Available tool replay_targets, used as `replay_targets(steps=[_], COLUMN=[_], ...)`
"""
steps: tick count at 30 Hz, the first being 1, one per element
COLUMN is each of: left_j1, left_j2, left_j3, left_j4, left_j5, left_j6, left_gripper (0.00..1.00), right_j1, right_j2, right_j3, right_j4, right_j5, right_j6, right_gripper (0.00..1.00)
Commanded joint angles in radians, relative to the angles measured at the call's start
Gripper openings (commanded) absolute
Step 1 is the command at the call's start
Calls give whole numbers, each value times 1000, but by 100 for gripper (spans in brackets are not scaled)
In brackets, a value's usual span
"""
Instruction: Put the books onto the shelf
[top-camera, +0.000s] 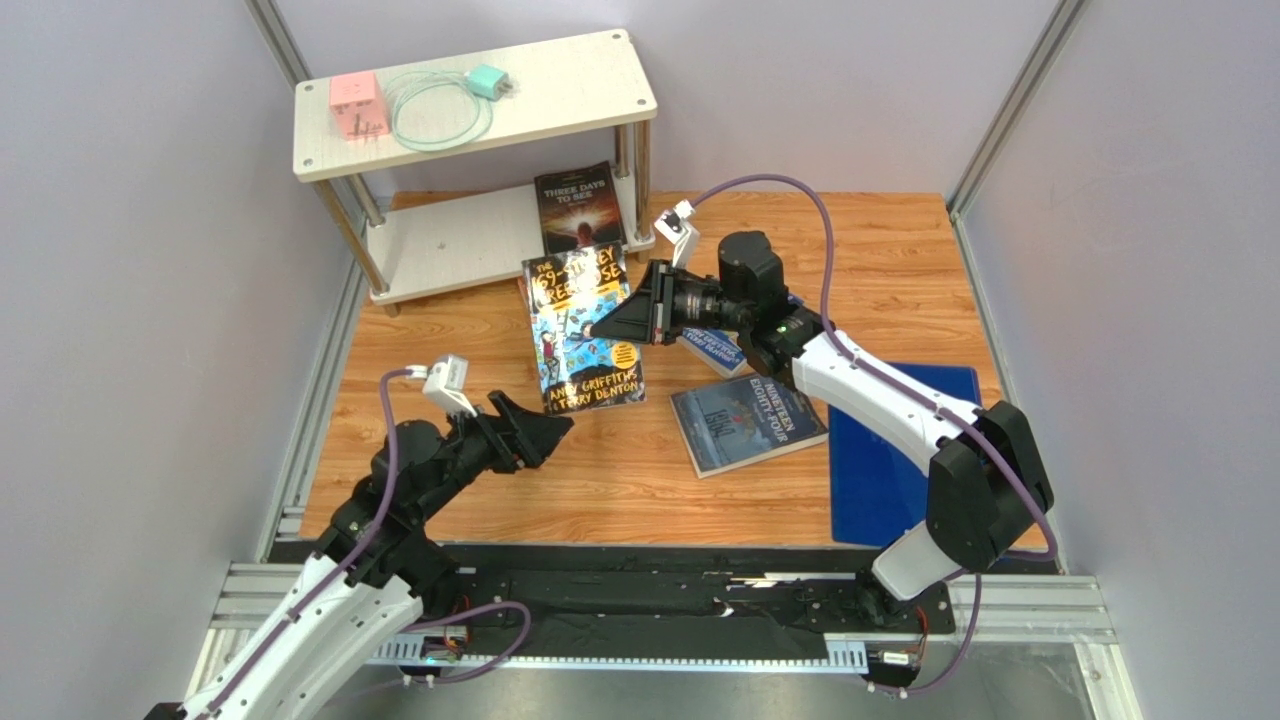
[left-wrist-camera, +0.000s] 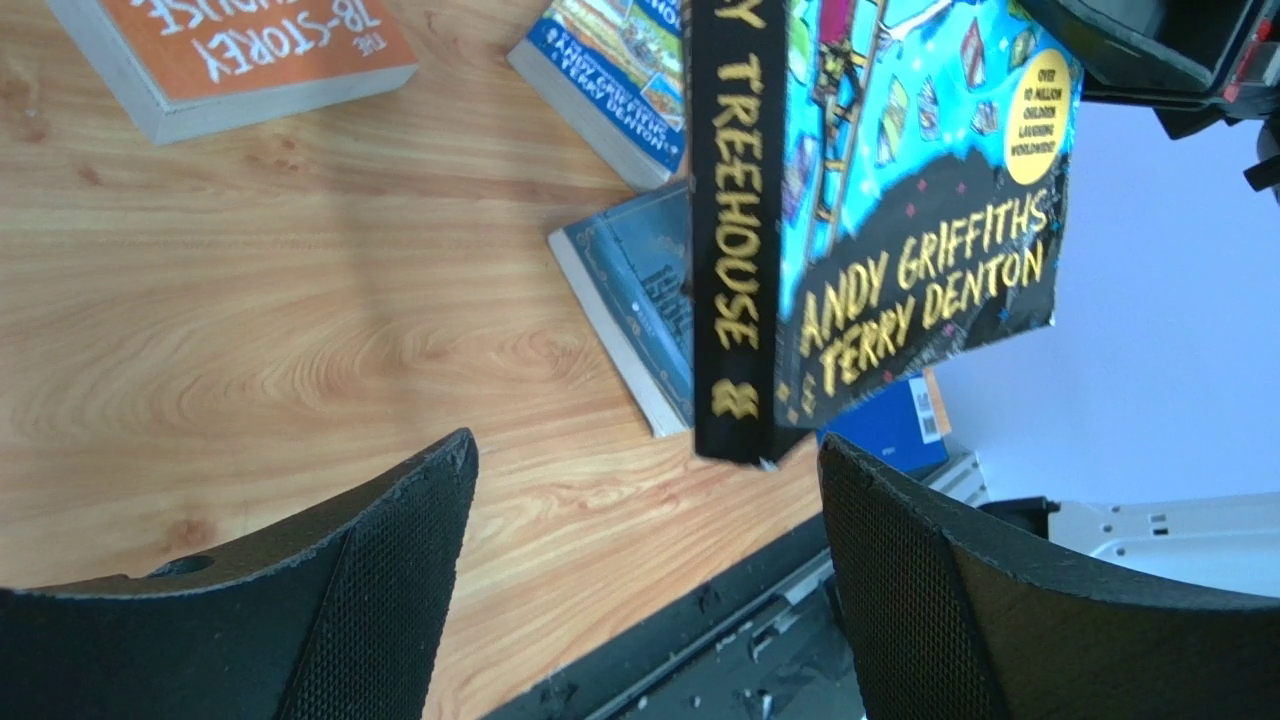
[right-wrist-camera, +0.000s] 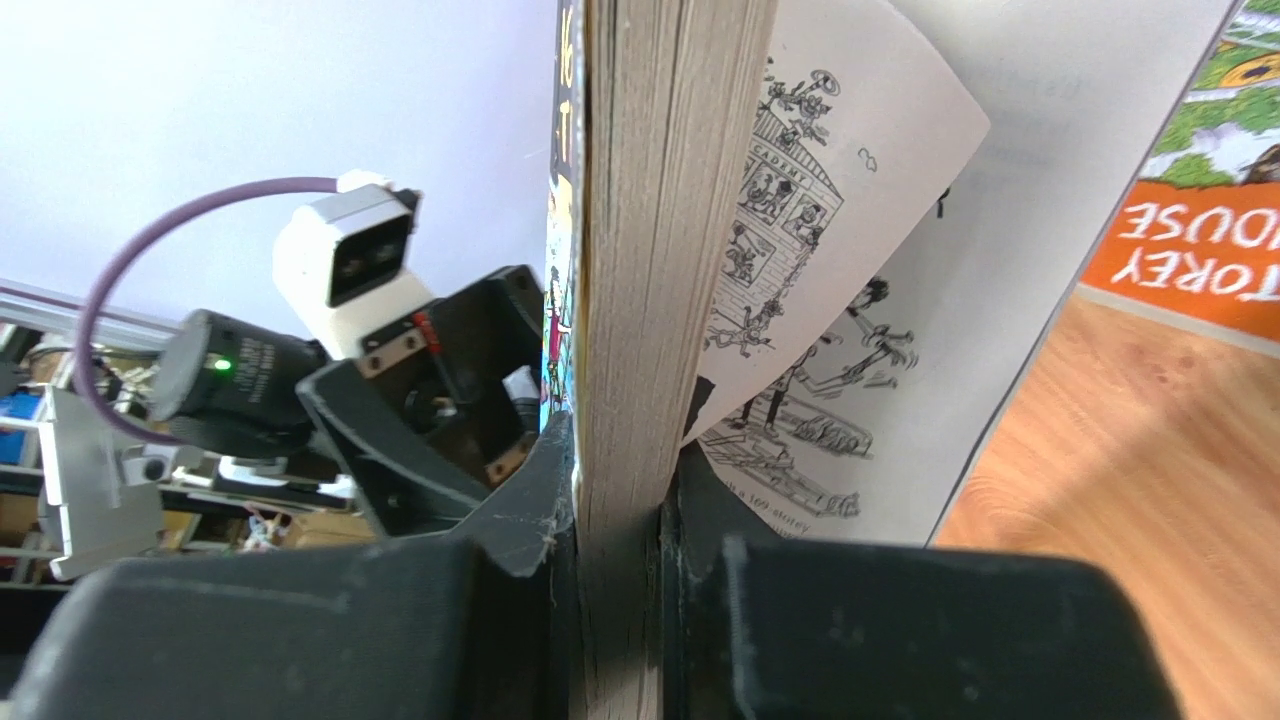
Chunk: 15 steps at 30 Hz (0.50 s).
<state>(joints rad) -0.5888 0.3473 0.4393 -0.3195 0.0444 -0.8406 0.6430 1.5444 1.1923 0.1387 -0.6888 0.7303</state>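
One treehouse book (top-camera: 583, 330) hangs in the air before the shelf's (top-camera: 571, 83) lower front edge, held by the right gripper (top-camera: 639, 315), probably for standing inside. Left wrist: the left gripper (left-wrist-camera: 646, 450) gapes empty near its spine. Right wrist: jaws clamp its pages.

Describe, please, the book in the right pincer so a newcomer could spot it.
Find the pale two-tier shelf at the far left of the table. Just in front of it, the right pincer grips one book. It alone is lifted off the wood: bright blue cover, black spine, yellow lettering.
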Motion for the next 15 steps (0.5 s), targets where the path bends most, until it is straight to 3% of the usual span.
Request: replay_targets(steps=[1,5,10,15], left_j1=[0,-2,-3,-3], left_j2=[1,47,127,55], left_j3=[-53,-54,-16,7], left_j4=[229,315,399,358], left_j5=[-3,-18,58,68], left_j6=[26,44,57,84], left_gripper=[88,88,85,85], right_j1=[3,6,6,4], right_j2=[-46,-64,-56,-53], right_j3=[26,7,4,15], right_j4=[108,118,118,84], right_j5=[-52,-43,-49,-23], right_j6=[73,78,81,54], right_gripper=[0,0,0,0])
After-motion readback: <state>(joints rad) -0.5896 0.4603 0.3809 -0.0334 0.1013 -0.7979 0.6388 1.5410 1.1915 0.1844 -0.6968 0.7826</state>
